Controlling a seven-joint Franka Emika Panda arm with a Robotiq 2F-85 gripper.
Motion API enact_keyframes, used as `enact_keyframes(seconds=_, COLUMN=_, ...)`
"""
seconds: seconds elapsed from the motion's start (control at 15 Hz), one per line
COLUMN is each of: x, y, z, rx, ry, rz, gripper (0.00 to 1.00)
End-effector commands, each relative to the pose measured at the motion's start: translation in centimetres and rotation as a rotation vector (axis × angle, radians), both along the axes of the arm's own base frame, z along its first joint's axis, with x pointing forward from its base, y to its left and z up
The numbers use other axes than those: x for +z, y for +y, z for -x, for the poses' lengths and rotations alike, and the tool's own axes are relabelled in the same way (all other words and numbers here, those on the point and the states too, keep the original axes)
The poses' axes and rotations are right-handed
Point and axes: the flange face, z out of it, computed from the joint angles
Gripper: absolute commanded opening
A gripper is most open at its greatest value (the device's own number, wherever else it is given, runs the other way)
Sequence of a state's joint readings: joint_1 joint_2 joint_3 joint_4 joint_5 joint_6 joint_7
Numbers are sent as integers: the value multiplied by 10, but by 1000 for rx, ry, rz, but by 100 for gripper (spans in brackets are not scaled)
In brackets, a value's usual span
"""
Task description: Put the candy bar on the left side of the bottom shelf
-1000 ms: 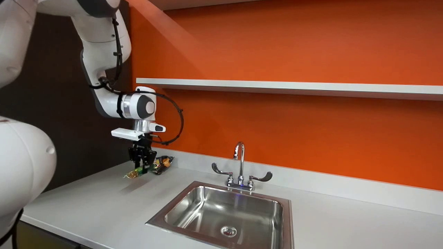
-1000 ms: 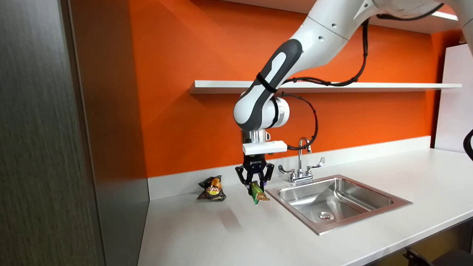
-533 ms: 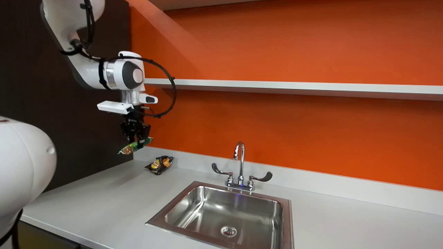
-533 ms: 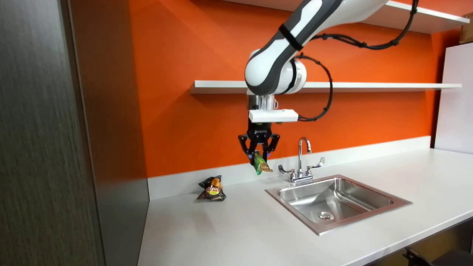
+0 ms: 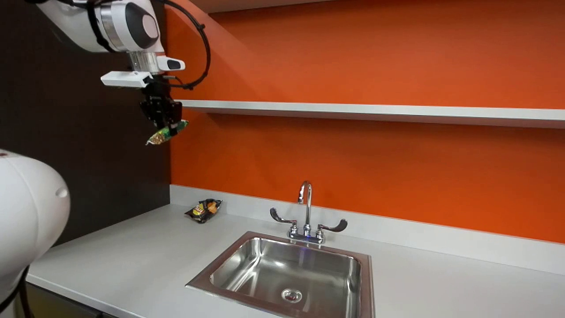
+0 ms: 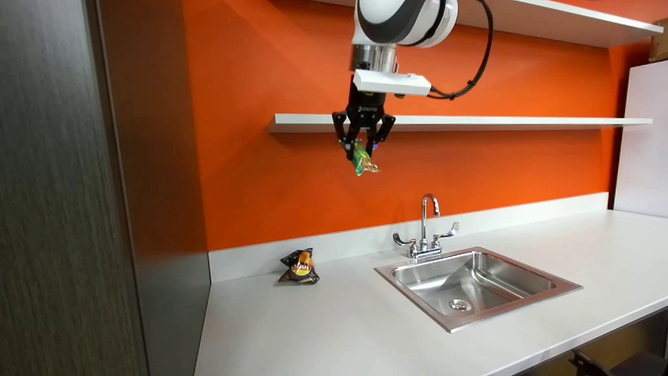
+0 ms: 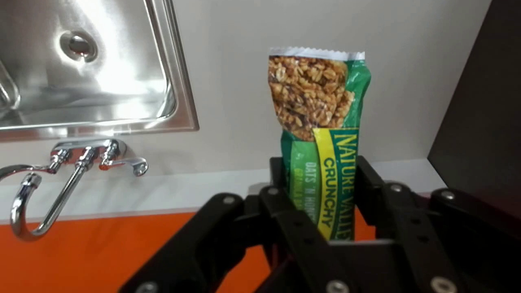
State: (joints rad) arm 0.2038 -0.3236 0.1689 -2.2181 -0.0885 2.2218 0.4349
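The candy bar (image 5: 160, 136) is a small green-wrapped bar with a granola picture. My gripper (image 6: 360, 151) is shut on the candy bar, with a finger on each side. The bar hangs tilted in the air, high above the counter. In the wrist view the bar (image 7: 317, 97) sticks out past the fingertips, and its lower part lies between the fingers. The bottom shelf (image 5: 353, 110) is a long pale board on the orange wall. In an exterior view the gripper covers part of the shelf (image 6: 496, 123) near its left end, and the bar appears below the board's level.
A black and yellow snack bag (image 6: 300, 267) lies on the counter (image 5: 132, 260) near the back corner. A steel sink (image 5: 365, 282) and its faucet (image 6: 424, 224) are to the right. A dark cabinet panel (image 5: 110, 168) stands at the left. Another shelf (image 6: 584, 26) is higher up.
My gripper has risen well above the counter with the candy bar held in it, from counter height to just below shelf level. The snack bag stayed in place.
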Motion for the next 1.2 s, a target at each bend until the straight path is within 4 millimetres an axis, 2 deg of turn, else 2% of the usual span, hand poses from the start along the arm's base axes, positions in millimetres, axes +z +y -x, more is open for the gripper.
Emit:
enact_keyframes(seconds=0.0, x=52, y=0, z=2, rx=-27, ry=-70, rz=33, gripper=18)
enact_keyframes(seconds=0.33, x=107, y=-4, z=-19, rx=-40, ry=-128, rz=54, gripper=18)
enact_keyframes(seconds=0.6, x=138, y=-10, z=-50, rx=-56, ry=-129, rz=60, gripper=18)
enact_keyframes(seconds=0.8, x=151, y=-12, z=-80, rx=-62, ry=-113, rz=73, gripper=18)
enact_keyframes(seconds=1.13, x=157, y=-11, z=-129, rx=-75, ry=-102, rz=95, gripper=18)
